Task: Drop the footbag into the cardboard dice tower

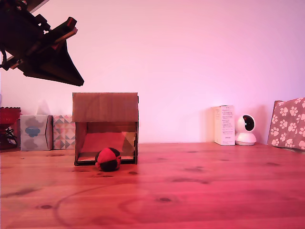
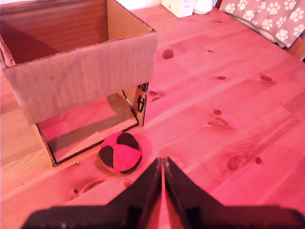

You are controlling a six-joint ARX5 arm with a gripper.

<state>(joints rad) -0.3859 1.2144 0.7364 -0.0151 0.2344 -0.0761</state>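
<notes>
Gripper (image 2: 163,167) is sitting up in the air with its fingers pressed together, nothing between them, tips pointing down toward the table (image 1: 200,191); in the exterior view it's hanging at the upper left, above and left of the box. Footbag (image 2: 120,151) is lying on the wood just in front of the dice tower (image 2: 86,78) lower opening, right at the front edge, red and black panels showing. Tower is standing upright, open at the top, sloped ramp showing inside the lower opening. Behind it on the exterior view's left, two small patterned boxes (image 1: 47,132) are sitting by the wall. Further along on the exterior view's right: a white carton (image 1: 224,125), a small white camera (image 1: 246,130) just beside it, and a paw-print bag (image 1: 288,123) leaning at the edge
</notes>
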